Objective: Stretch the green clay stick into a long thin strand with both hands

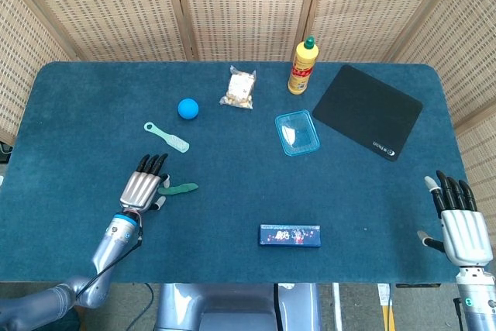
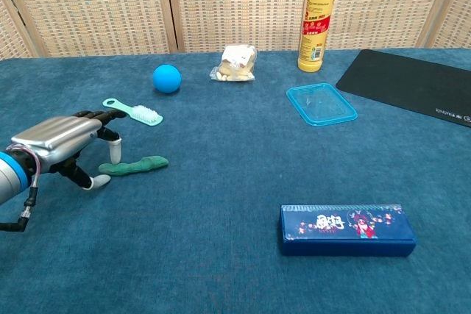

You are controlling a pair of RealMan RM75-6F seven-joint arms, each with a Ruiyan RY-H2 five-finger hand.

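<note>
The green clay stick [image 1: 180, 187] [image 2: 137, 165] lies flat on the blue table, left of the middle. My left hand [image 1: 143, 186] [image 2: 62, 143] hovers palm down over the stick's left end, fingers spread and slightly bent, with one fingertip close above that end. Nothing is gripped. My right hand [image 1: 459, 218] stays at the table's right front corner, fingers apart and empty; the chest view does not show it.
A mint brush [image 1: 166, 136] and a blue ball [image 1: 187, 108] lie behind the left hand. Further back are a snack bag [image 1: 241, 88], a yellow bottle [image 1: 303, 66], a clear blue tray [image 1: 297, 132] and a black mat [image 1: 366, 111]. A dark blue box [image 1: 290, 235] sits near the front.
</note>
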